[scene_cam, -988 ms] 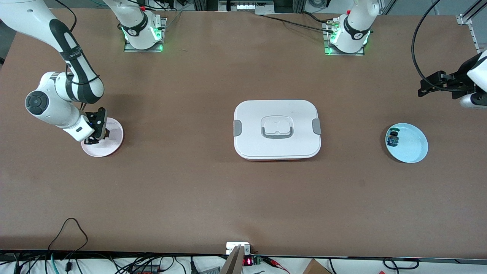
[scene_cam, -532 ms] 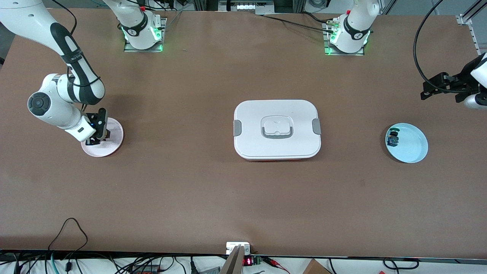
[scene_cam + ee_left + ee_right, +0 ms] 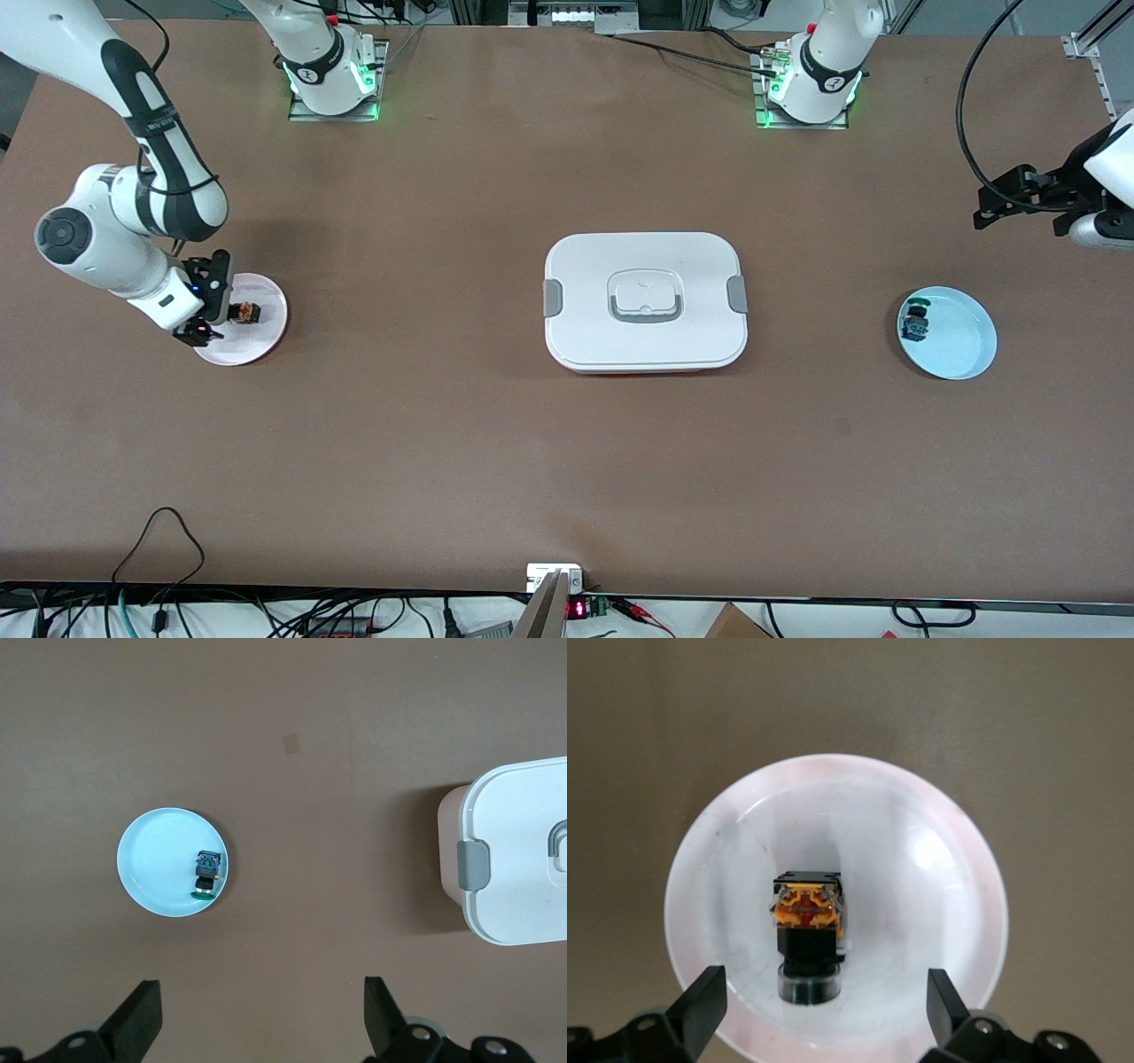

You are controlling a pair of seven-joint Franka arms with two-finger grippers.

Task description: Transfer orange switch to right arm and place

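Lidded box between two plates

A robotics lab, by the look of it; two white robot arms are bolted to metal base plates with green lights glowing, on a wide brown counter; loose cables trail along its edge nearest the front camera, beside a small red digital readout; aluminium framing stands at the corner at the left arm's end.
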